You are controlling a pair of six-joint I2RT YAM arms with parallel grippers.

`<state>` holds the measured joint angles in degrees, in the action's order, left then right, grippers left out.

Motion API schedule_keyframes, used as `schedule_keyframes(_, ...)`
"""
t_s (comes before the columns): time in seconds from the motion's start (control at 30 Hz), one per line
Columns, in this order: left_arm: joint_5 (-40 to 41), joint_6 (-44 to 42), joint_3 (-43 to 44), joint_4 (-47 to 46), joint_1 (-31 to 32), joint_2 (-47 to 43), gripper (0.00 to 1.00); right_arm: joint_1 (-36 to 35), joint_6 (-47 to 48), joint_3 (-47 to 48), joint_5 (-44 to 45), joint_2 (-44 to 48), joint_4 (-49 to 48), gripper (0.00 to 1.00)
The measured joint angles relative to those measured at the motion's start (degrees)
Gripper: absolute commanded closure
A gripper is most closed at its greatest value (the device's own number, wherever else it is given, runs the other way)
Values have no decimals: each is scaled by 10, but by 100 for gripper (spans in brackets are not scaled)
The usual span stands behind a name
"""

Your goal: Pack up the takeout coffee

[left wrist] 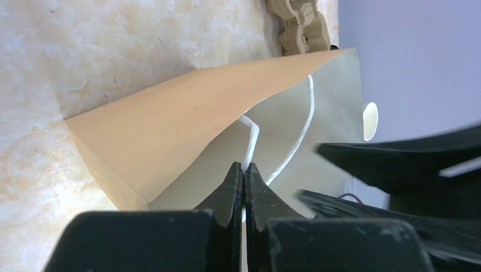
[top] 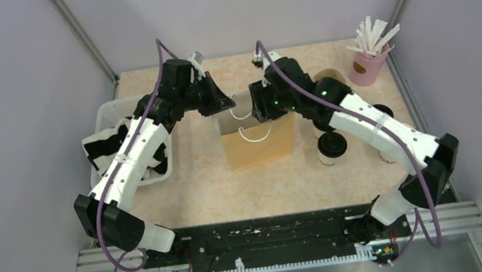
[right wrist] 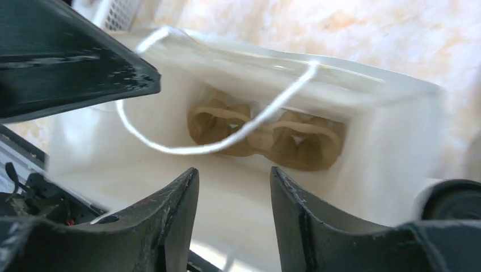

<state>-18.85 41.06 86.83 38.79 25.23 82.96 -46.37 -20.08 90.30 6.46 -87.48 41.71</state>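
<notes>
A brown paper bag (top: 258, 144) stands open in the middle of the table. My left gripper (left wrist: 245, 167) is shut on one of its white cord handles (left wrist: 251, 136), at the bag's left rim (top: 224, 103). Over the bag's mouth my right gripper (right wrist: 233, 173) hangs open with nothing between its fingers (top: 260, 113). On the bag's floor lies a brown cardboard cup carrier (right wrist: 266, 133). One takeout coffee (top: 331, 144), a white cup with a black lid, stands right of the bag. A second black lid (top: 381, 110) shows partly behind the right arm.
A white basket (top: 111, 114) sits at the left, under the left arm. A pink cup with white wrapped straws (top: 368, 65) stands at the back right. Another brown cardboard piece (top: 328, 75) lies behind the right arm. Pale lavender-grey walls close in the sides.
</notes>
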Motion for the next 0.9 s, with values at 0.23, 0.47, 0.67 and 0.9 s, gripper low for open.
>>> schedule_keyframes(0.23,-19,33,-14,-11,-16,-25,100,3,4,52,75,110,75,15)
schedule_keyframes(0.47,-93,293,-188,-153,-58,-130,100,9,-60,61,85,148,150,3)
schedule_keyframes(0.67,-97,552,-342,-288,-62,-214,100,10,-131,61,-19,129,150,5)
schedule_keyframes(0.9,-98,647,-345,-345,-62,-235,100,10,-183,61,-100,122,48,26)
